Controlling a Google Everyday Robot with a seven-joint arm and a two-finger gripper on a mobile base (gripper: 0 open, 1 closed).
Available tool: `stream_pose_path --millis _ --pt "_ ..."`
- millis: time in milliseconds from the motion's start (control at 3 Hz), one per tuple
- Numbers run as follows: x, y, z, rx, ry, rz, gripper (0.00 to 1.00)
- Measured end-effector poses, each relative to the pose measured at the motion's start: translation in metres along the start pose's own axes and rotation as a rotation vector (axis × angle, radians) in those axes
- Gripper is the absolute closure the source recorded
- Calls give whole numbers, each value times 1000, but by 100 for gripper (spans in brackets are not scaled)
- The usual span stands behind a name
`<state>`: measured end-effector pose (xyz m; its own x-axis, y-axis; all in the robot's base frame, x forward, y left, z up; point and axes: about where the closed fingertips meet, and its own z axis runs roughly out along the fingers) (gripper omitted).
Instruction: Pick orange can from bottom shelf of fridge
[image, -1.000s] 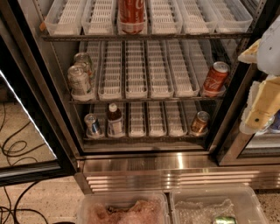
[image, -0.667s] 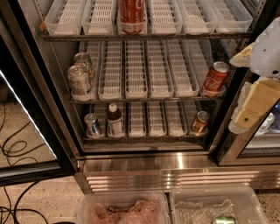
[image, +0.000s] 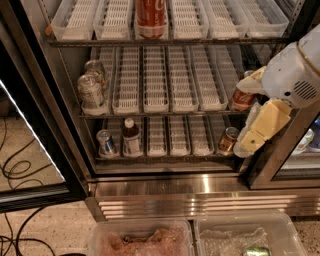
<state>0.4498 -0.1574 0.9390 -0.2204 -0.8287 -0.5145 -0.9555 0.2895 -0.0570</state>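
The orange can (image: 228, 140) stands upright at the right end of the bottom shelf (image: 170, 158) of the fridge (image: 165, 192). It is copper-coloured with a silver rim. My gripper (image: 252, 137) hangs from the white arm (image: 295, 75) at the right. It sits just right of the orange can, in front of the fridge's right door frame, close to the can but apart from it. It holds nothing that I can see.
A silver-and-blue can (image: 106, 142) and a brown bottle (image: 131, 137) stand at the bottom shelf's left. A red can (image: 243, 98) on the middle shelf is partly behind my gripper. Silver cans (image: 91, 91) stand middle left. Two plastic bins (image: 140, 242) lie below. The open door (image: 30, 150) is left.
My gripper has swung left and down from the right edge, ending close beside the orange can. The cans have not moved.
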Motion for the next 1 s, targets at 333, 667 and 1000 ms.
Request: stream_pose_path --millis 333,667,1000 --pt "-1 -1 8 -7 7 6 0" --pt "4 6 49 -67 -50 87 0" --pt "25 25 100 -118 -55 270 0"
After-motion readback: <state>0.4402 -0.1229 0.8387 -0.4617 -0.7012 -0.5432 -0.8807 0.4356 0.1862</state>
